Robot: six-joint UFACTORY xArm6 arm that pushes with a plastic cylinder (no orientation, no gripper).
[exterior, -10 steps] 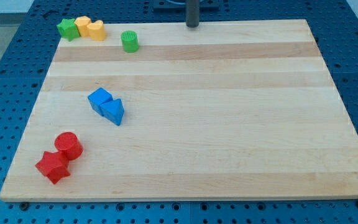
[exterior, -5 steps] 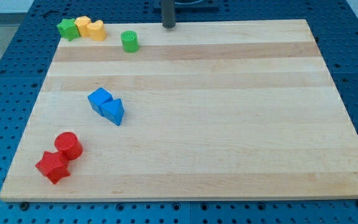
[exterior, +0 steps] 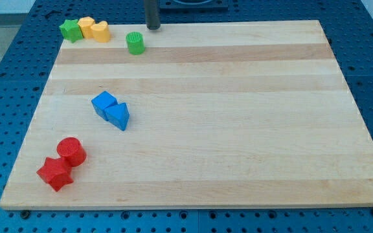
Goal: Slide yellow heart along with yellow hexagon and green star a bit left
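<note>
The green star [exterior: 70, 30], the yellow hexagon [exterior: 86, 27] and the yellow heart [exterior: 100, 31] sit touching in a row at the board's top left corner, star leftmost. My tip [exterior: 153, 28] is at the board's top edge, to the right of the heart and just up and right of a green cylinder [exterior: 135, 43]. It touches no block.
A blue cube [exterior: 103, 103] and a blue triangle [exterior: 118, 116] lie together at mid left. A red cylinder [exterior: 71, 151] and a red star [exterior: 55, 173] sit at the bottom left. The wooden board [exterior: 238, 129] lies on a blue pegboard.
My tip has moved left along the board's top edge, from right of centre to near the green cylinder. No block has moved.
</note>
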